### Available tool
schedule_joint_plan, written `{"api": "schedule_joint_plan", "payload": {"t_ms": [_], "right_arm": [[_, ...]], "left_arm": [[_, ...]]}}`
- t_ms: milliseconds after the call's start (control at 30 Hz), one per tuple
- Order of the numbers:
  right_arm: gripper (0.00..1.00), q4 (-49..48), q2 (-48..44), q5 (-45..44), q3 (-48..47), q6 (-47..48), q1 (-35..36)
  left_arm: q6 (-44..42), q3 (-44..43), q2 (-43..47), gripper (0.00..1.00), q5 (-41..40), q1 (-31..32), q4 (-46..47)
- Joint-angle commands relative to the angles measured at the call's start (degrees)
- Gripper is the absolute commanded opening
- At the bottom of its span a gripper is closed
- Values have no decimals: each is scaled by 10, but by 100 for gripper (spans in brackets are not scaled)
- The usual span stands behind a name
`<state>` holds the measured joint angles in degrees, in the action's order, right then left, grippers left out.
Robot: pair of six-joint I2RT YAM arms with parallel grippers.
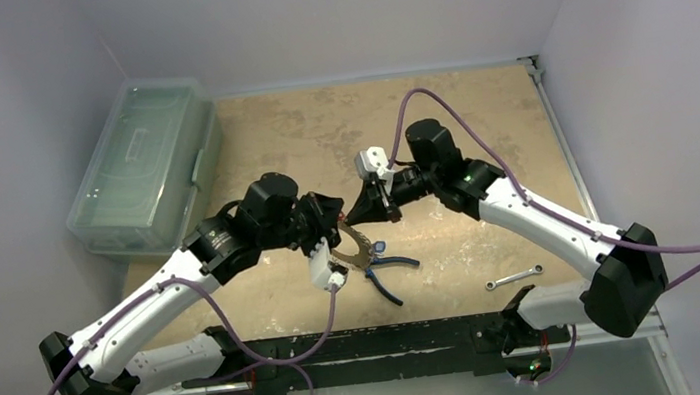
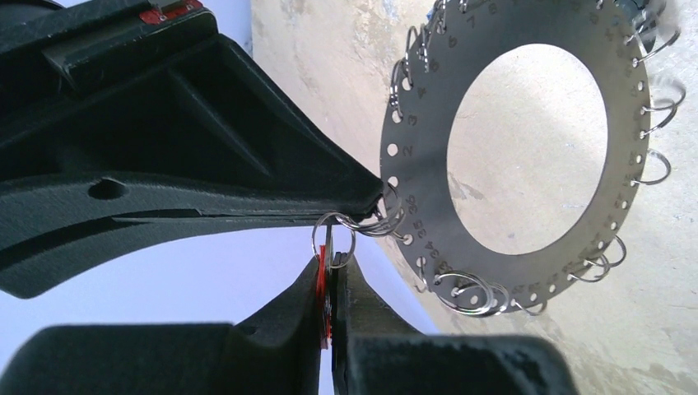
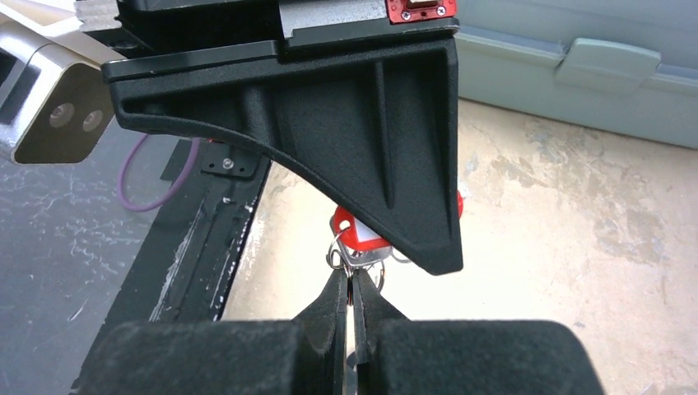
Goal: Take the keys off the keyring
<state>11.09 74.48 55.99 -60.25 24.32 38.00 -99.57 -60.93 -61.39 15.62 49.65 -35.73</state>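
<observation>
- Keyring is held up over the middle of the table, between the two gripper tips. This is where the task's thing sits.
- Far left in the top view, a clear plastic box stands at the table's left edge with its lid on. What it holds cannot be made out. The right wrist view shows only its wall and a latch.
- The left gripper reaches in from the left. Only the left wrist view shows its hold: the jaws are pressed together, with a red tag clamped between them.
- That same view shows what the overhead one cannot. The keyring is a flat silver plate with a wide round hole, numbered holes punched along its edge and small split rings hanging from them.
- The right gripper comes in from the right, its tip just beside the left one. Its jaws are pinched together on one small split ring at the rim. The left wrist view shows the tag only edge-on between the left gripper's fingers.
- Blue-handled pliers lie on the table just right of and below the keyring.
- A silver wrench lies further right, apart from everything, near the right arm.
</observation>
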Motion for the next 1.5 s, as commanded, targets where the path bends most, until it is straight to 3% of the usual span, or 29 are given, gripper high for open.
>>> {"api": "schedule_joint_plan", "payload": {"t_ms": [0, 300, 667, 1467], "right_arm": [[0, -14, -20, -5, -3, -22, -8], [0, -14, -29, 12, -7, -33, -26], [0, -128, -20, 85, 7, -173, -52], [0, -312, 0, 135, 45, -379, -65]], "left_arm": [[38, -11, 37, 0, -14, 3, 10], [34, 2, 62, 0, -42, 3, -30], [-12, 65, 75, 0, -37, 3, 11], [-67, 125, 73, 0, -60, 4, 89]]}}
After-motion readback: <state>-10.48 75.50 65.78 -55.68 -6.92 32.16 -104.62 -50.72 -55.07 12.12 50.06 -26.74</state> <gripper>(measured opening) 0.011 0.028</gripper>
